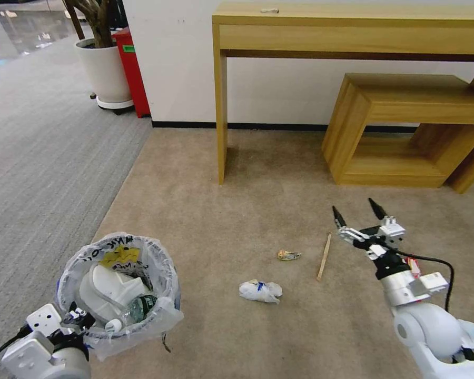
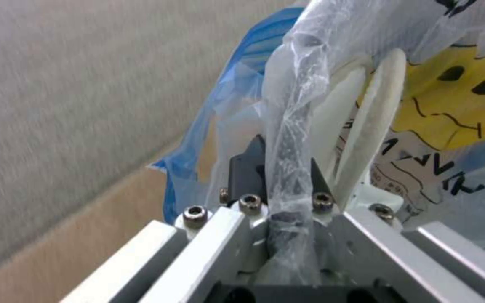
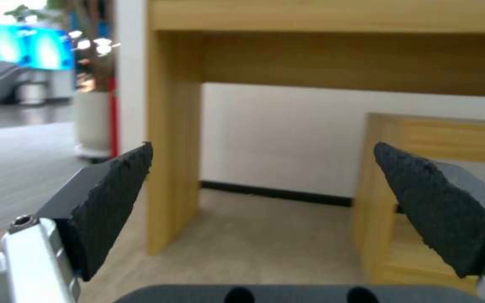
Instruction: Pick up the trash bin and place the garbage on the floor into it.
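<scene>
Left pincer [image 2: 279, 185] clamped on bin [image 1: 118, 292] rim and bag, bin at robot's left. Right pincer [image 1: 359, 213] wide open, empty, hovering just right of stick [image 1: 324, 256]; stick's long axis running near-far, apparently. Wrappers [image 1: 260, 290] lying farther left on floor [image 1: 205, 210].

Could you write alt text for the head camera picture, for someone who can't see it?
A robot's left gripper holds a bag-lined bin by its rim above beige carpet, while its open right gripper hovers near a wooden stick. A crumpled white wrapper and a smaller scrap lie between them, before a wooden desk.
</scene>
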Robot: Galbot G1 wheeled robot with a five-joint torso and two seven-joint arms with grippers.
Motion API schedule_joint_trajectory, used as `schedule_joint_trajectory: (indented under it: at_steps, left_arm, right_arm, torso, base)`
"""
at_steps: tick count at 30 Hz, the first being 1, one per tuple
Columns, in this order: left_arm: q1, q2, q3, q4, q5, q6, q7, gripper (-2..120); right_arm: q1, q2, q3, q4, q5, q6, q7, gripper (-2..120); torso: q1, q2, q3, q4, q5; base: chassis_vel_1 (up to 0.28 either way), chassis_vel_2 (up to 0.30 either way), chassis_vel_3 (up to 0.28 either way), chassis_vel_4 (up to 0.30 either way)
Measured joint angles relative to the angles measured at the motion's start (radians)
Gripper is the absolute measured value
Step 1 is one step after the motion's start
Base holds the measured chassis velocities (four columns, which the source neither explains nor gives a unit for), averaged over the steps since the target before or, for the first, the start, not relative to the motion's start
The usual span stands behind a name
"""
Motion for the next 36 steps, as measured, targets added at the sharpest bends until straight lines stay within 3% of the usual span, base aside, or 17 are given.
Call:
schedule_joint_trajectory:
  at_steps: [10, 13, 24, 36]
  left_arm:
    - [0.013, 0.002, -0.005, 0.000, 0.039, -0.040, 0.024, 0]
    - [0.019, -0.001, 0.000, 0.000, 0.095, -0.075, 0.068, 0]
    - [0.035, 0.017, -0.011, 0.000, 0.109, -0.083, 0.090, 0]
    - [0.037, 0.017, -0.001, 0.000, 0.122, -0.096, 0.103, 0]
  right_arm:
    - [-0.011, 0.052, 0.052, 0.016, -0.016, -0.002, 0.039, 100]
    - [-0.017, 0.057, 0.075, 0.017, -0.021, 0.005, 0.042, 100]
    - [-0.028, 0.105, 0.073, 0.025, -0.036, 0.020, 0.029, 100]
    - [-0.044, 0.105, 0.083, 0.025, -0.039, 0.032, 0.017, 100]
  torso:
    - [0.000, 0.000, 0.000, -0.0001, 0.0000]
    - [0.000, 0.000, 0.000, -0.0001, 0.0000]
    - [0.000, 0.000, 0.000, -0.0001, -0.0001]
    - [0.000, 0.000, 0.000, 0.0000, -0.0001]
  base:
    - [0.000, 0.000, 0.000, 0.000]
    - [0.000, 0.000, 0.000, 0.000]
    - [0.000, 0.000, 0.000, 0.000]
    - [0.000, 0.000, 0.000, 0.000]
